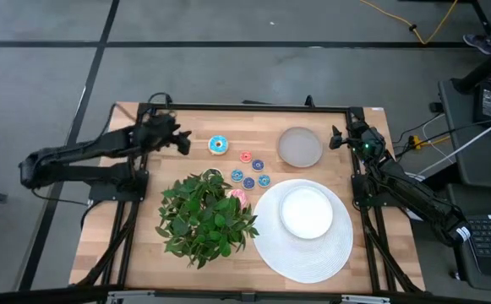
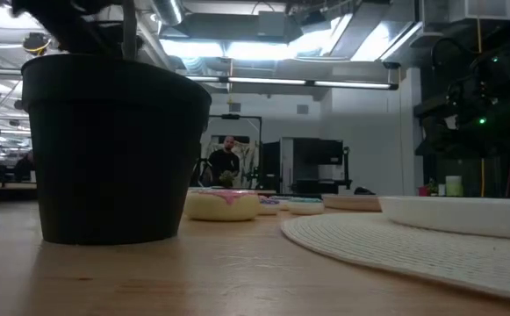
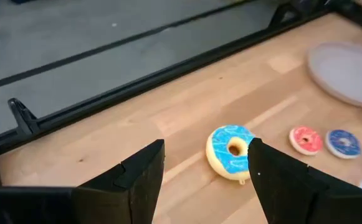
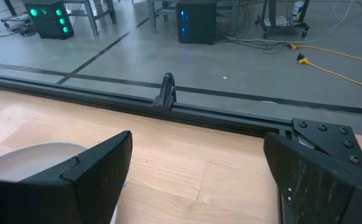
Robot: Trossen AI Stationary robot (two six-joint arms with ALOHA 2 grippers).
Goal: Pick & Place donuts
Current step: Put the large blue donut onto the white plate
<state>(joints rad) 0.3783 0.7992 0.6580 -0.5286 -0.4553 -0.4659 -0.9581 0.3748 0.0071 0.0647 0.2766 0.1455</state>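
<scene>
Two grippers sit at the table's far edge: the left gripper [image 1: 184,142], fingers half open and empty, is just left of the blue donut [image 1: 218,144], while the right gripper [image 1: 336,138], wide open and also empty, waits at the far right beside the grey dish [image 1: 300,147]. Small red and blue rings [image 1: 251,170] lie right of the blue donut, and the pink donut [image 1: 238,197] rests between the plant [image 1: 203,216] and the white mat [image 1: 303,247] bearing a plate [image 1: 306,211].
</scene>
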